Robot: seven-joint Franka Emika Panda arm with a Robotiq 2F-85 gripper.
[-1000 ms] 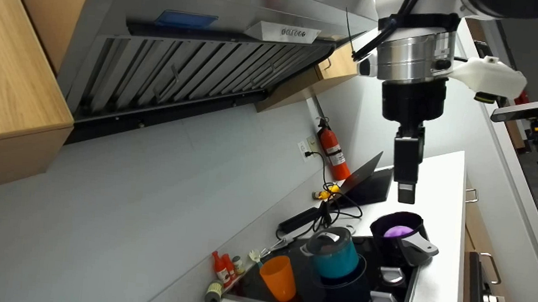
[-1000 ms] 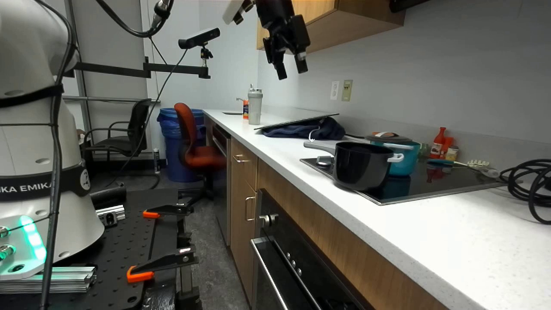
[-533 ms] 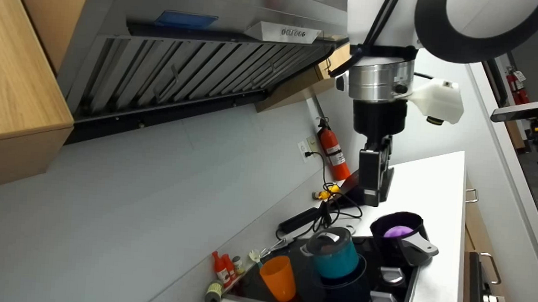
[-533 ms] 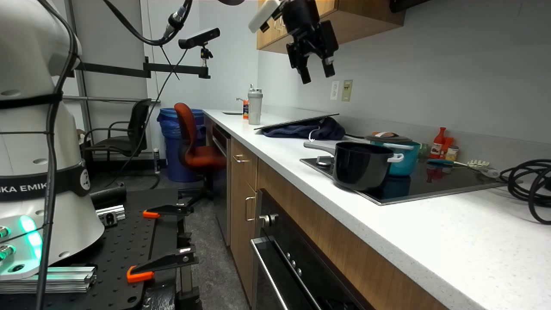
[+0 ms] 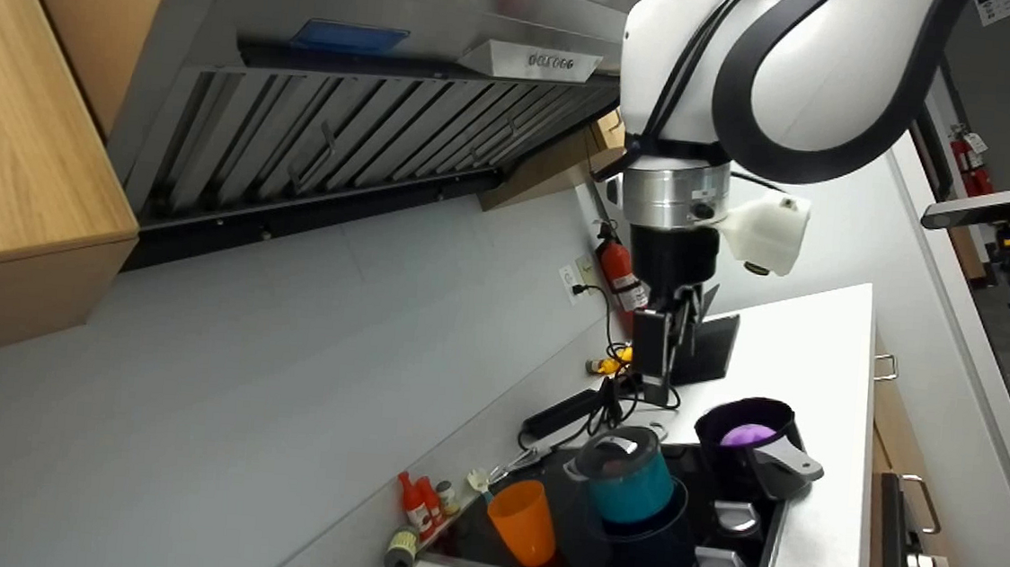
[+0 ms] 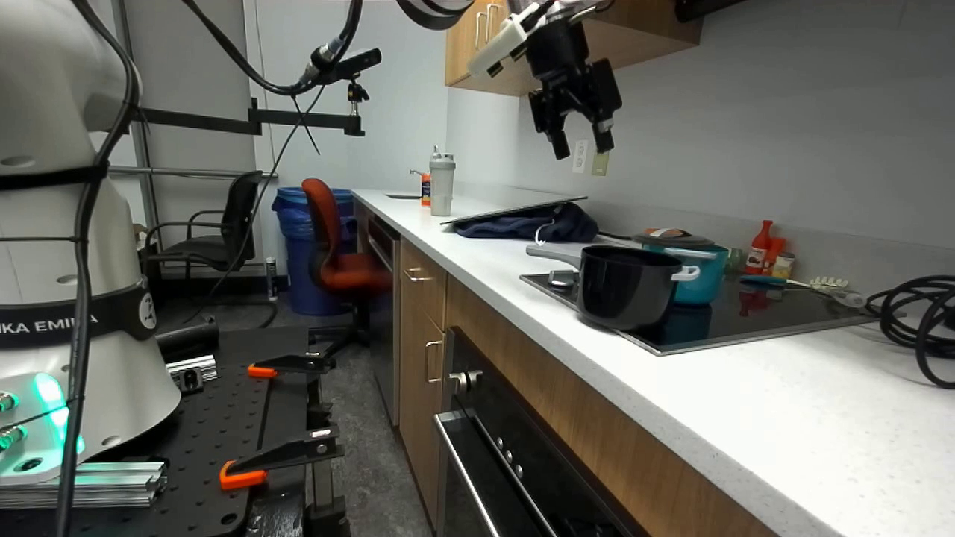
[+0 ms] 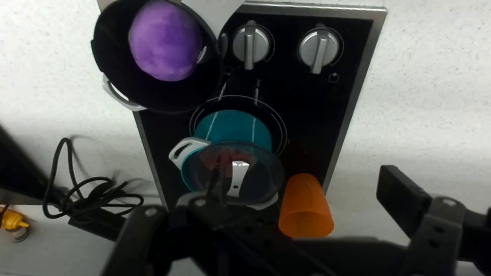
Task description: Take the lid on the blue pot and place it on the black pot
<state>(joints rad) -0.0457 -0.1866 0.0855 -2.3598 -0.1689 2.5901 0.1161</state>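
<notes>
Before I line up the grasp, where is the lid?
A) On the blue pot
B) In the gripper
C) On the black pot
A: the wrist view shows the lid covering the top of the blue pot, and in an exterior view the gripper hangs open and empty.

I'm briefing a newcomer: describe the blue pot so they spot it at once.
Find the black stovetop set in the white counter. On it, between the black pot and the orange cup, stands the blue pot. It is teal and wears a dark, see-through lid, while the black pot is open.
</notes>
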